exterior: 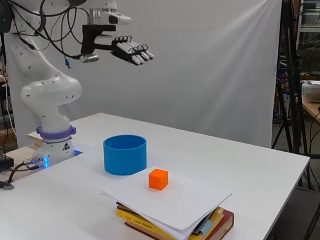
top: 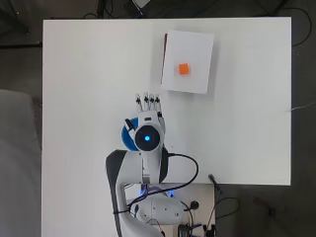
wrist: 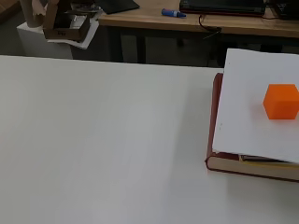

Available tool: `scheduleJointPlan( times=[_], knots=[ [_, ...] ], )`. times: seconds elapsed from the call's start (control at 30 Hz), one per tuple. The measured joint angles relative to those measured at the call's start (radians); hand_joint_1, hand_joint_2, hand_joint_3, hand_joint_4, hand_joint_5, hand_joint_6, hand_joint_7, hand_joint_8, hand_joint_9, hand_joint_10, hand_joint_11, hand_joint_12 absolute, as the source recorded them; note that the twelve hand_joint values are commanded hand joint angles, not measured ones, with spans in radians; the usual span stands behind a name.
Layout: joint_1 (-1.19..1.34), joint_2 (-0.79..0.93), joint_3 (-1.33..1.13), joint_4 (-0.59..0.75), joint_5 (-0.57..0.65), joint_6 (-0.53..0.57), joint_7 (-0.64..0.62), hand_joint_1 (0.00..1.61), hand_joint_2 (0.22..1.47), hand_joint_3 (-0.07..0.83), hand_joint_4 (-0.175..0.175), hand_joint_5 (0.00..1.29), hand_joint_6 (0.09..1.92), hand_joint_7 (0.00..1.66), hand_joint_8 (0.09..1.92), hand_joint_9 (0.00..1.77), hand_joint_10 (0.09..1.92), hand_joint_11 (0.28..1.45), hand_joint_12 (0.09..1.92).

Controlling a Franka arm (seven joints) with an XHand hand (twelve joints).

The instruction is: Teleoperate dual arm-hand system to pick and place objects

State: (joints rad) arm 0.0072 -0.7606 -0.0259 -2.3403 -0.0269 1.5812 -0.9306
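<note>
High above the white table (exterior: 280, 165), the robot's hand (exterior: 131, 51) hangs with its fingers stretched out nearly straight, holding nothing. Well below and ahead of it, a small orange cube (exterior: 158, 179) sits on a loose sheet of white paper (exterior: 185, 200), and the paper lies on a stack of books (exterior: 210, 225) whose dark red bottom cover shows at the edge. A blue cup (exterior: 125, 154) — open at the top — stands on the table just beside the stack, between it and the arm's base.

The likeliest trouble, as I judge it, is the paper: it is unfixed and overhangs the books, so fingers closing on the cube could drag the sheet and slide the cube away, perhaps off the stack. The cube is small for so large a hand, and a pinch slightly off centre could flick it aside. A low approach could also knock the cup.

From overhead, the arm covers most of the cup, leaving only a blue crescent. The wrist camera cuts the stack off at its edge and shows no part of the hand. How many books there are I cannot tell.
</note>
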Motion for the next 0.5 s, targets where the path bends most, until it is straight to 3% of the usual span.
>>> scheduleJointPlan(
  times=[0.27, 0.4, 0.5],
  knots=[
    [-0.007, 0.114, -0.068, 0.044, -0.021, 0.100, -0.004, 0.38, 1.07, 0.004, 0.107, 0.24, 0.09, 0.28, 0.09, 0.44, 0.09, 0.45, 0.09],
    [-0.009, 0.252, -0.085, 0.112, -0.005, 0.145, 0.014, 0.34, 1.07, 0.002, 0.105, 0.23, 0.09, 0.30, 0.09, 0.46, 0.09, 0.47, 0.09],
    [-0.014, 0.391, -0.093, 0.177, -0.019, 0.194, 0.055, 0.26, 1.02, -0.016, 0.091, 0.05, 0.09, 0.15, 0.09, 0.32, 0.09, 0.45, 0.09]
  ],
)
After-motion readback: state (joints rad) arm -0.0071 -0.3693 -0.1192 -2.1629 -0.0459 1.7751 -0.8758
